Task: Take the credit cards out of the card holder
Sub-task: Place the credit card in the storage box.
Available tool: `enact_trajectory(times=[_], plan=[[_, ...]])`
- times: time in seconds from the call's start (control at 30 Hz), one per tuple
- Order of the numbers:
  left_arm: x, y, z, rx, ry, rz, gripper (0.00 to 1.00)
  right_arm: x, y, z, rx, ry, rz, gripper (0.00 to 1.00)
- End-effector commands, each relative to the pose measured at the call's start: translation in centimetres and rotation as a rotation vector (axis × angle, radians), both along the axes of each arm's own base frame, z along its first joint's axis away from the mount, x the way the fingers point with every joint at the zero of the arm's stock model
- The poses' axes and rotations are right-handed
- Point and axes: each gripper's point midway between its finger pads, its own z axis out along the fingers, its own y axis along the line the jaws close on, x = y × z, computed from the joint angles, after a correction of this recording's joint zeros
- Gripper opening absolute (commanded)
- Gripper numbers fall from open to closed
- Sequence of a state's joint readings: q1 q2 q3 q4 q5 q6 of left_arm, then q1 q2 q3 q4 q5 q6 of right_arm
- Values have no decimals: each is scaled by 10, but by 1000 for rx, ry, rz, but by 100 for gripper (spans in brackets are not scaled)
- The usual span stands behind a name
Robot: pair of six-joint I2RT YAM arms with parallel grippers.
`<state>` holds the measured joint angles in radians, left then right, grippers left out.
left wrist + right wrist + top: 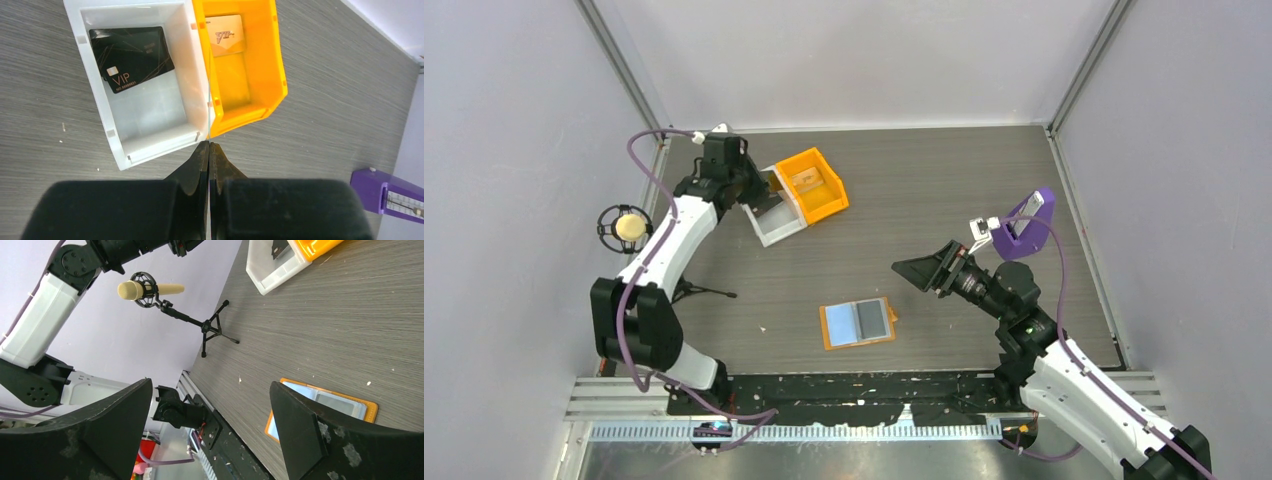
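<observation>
The card holder (859,323) lies open on the table, orange with two light blue panels, and a grey card (873,319) sits in its right panel. In the right wrist view the card holder (325,399) shows low on the right. My right gripper (909,272) (211,385) hovers up and to the right of it, open and empty. My left gripper (752,192) (208,145) is shut on a thin credit card (208,95), seen edge-on above the wall between the white bin (115,135) and the orange bin (277,75). A black VIP card (132,57) lies in the white bin, a beige one (226,35) in the orange.
A purple wedge stand (1027,222) (387,192) sits at the table's right side. A microphone on a small tripod (629,227) (150,289) stands at the left edge. The walls of the enclosure close in the table on three sides.
</observation>
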<state>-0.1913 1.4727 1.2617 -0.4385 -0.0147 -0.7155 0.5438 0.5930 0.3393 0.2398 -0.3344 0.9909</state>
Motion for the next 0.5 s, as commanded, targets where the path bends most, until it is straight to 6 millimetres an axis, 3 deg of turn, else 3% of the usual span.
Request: enact_trajectory(times=[0.0,0.47], plan=[[18,13,4,52,-6,31,0,3,-3,28,-1,-85,-12,95],[44,31,-25,59,77,58,0,10,-6,25,-69,-74,-38,96]])
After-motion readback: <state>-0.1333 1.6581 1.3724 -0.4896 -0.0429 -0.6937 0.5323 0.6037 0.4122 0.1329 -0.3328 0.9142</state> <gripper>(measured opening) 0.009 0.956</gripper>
